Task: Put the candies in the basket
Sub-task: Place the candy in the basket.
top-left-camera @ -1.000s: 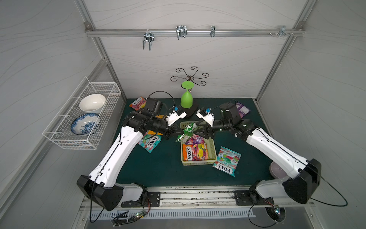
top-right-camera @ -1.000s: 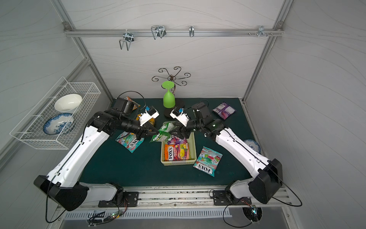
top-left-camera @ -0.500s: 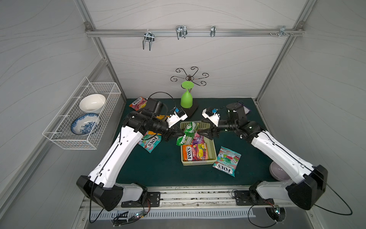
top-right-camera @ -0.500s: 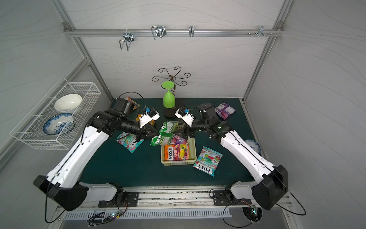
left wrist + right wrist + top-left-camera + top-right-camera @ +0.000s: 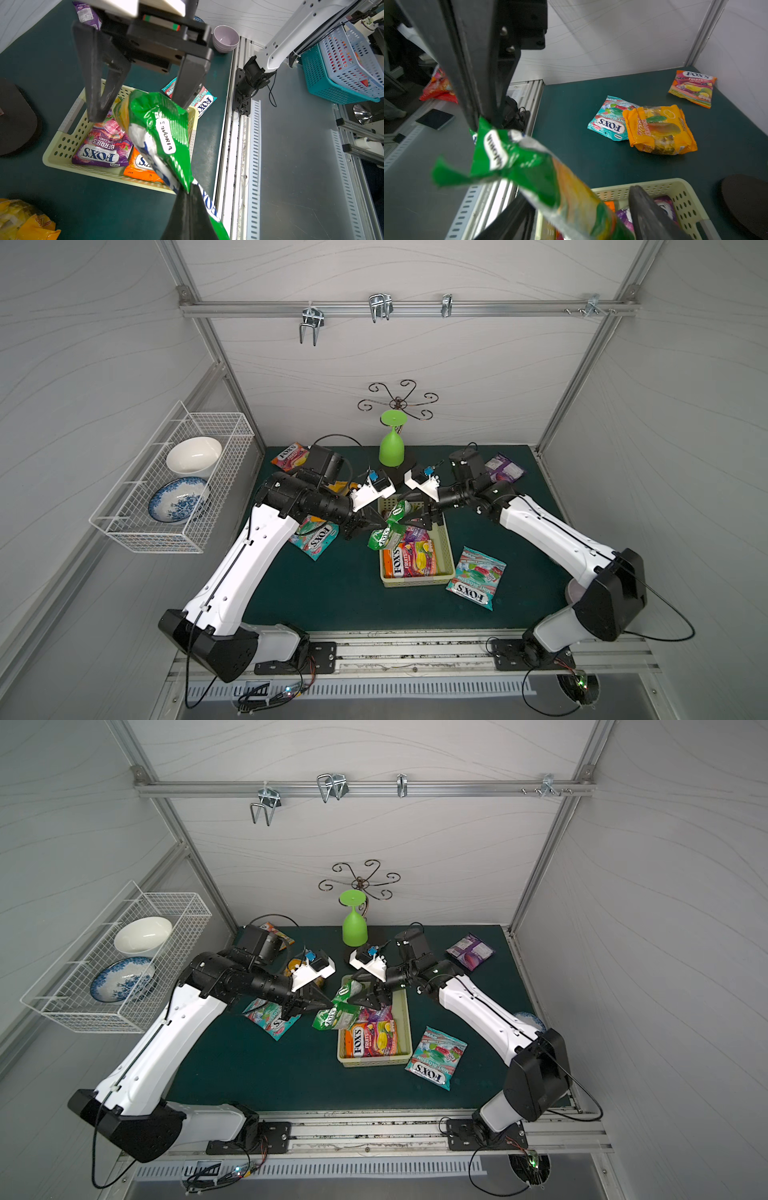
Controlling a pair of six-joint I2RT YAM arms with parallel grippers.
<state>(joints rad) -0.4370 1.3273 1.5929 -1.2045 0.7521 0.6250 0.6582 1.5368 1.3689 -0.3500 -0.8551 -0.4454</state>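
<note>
A green candy bag [image 5: 386, 531] [image 5: 162, 128] hangs stretched over the left edge of the pale yellow-green basket [image 5: 415, 583] [image 5: 654, 185]. My left gripper [image 5: 380, 526] [image 5: 188, 191] is shut on one end of it. My right gripper [image 5: 409, 516] [image 5: 579, 195] is open, its fingers straddling the bag's other end, with a gap showing beside one finger. An orange bag [image 5: 409, 562] and a purple bag [image 5: 101, 145] lie in the basket. On the mat lie two teal bags [image 5: 476, 576] [image 5: 313, 537], a yellow bag [image 5: 660, 128], an orange bag [image 5: 291, 456] and a purple bag [image 5: 503, 466].
An upturned green goblet [image 5: 391, 448] stands on a black scrolled stand just behind the basket. A white wire rack [image 5: 174, 489] holding two bowls hangs on the left wall. A lilac bowl [image 5: 225, 38] sits at the mat's front right, by my right arm.
My right arm drew back to the right, then came in again round the bag's end. The green bag hangs a little lower. My left arm has hardly moved.
</note>
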